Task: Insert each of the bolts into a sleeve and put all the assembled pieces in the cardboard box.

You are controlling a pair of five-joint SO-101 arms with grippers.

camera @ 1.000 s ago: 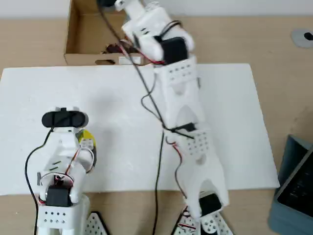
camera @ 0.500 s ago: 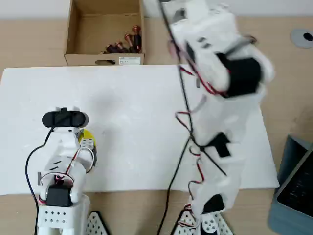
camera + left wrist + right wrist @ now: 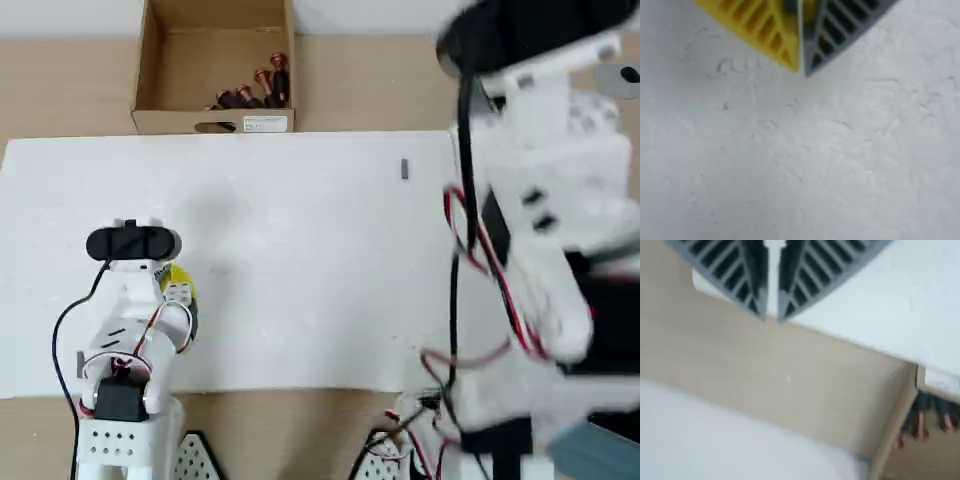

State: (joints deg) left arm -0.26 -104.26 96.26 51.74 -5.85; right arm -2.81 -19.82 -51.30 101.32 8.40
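The cardboard box (image 3: 146,75) stands at the table's far edge, with several copper-and-dark assembled pieces (image 3: 255,88) lying in its right corner. The right wrist view shows the same pieces (image 3: 925,421) past the box wall (image 3: 790,390). A small dark piece (image 3: 404,169) lies alone on the white mat (image 3: 300,260). My left gripper (image 3: 801,67) is shut and empty, just above the mat at the near left. My right gripper (image 3: 771,316) is shut with only a thin slit between its fingers and holds nothing. The right arm (image 3: 540,230) is raised at the right side.
A grey device (image 3: 600,450) sits at the near right corner, under the right arm. A round grey fitting (image 3: 622,75) is set in the wooden table at the far right. The left arm's base (image 3: 115,420) stands at the mat's near edge.
The right arm has swung away from over the box toward the right and risen, uncovering the pieces in the box. The left arm has not moved.
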